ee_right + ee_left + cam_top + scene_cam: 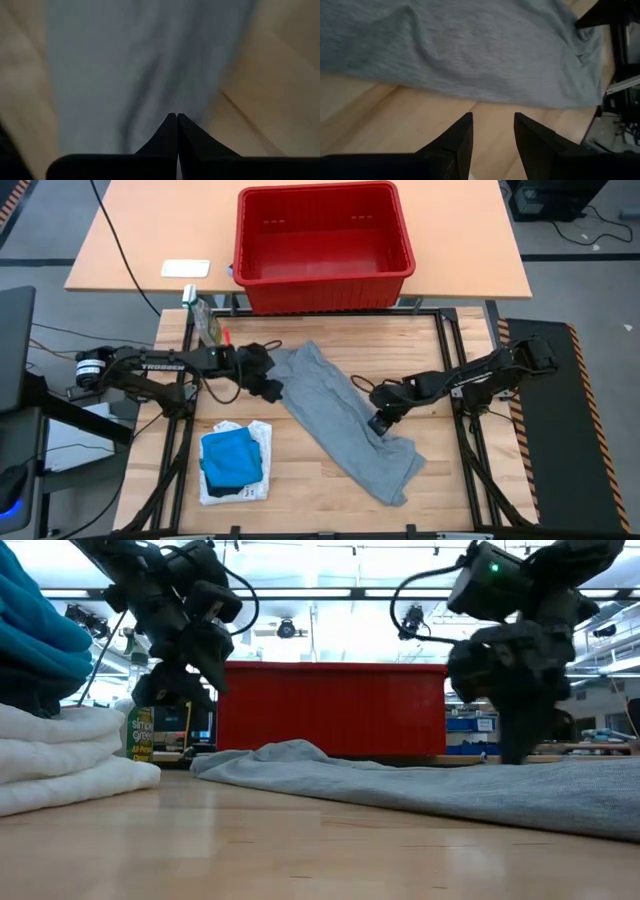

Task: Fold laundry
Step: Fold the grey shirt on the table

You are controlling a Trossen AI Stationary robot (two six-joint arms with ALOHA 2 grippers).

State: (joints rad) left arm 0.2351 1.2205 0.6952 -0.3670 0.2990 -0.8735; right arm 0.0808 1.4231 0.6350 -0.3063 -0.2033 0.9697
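One heather grey garment (340, 418) spread diagonally across table (450, 490) centre. Right hand (377, 423) lowered onto its middle, fingers pressed together; pinch of cloth not discernible. Left hand (268, 389) held just beside garment's upper-left edge, fingers parted, empty. Folded blue garment (231, 457) stacked on white one (262, 438), front-left.

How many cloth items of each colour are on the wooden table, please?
Grey garment: 1
Blue cloth: 1
White cloth: 1, possibly more stacked under the blue one
Black cloth: 1
Total: 4 that can be told apart
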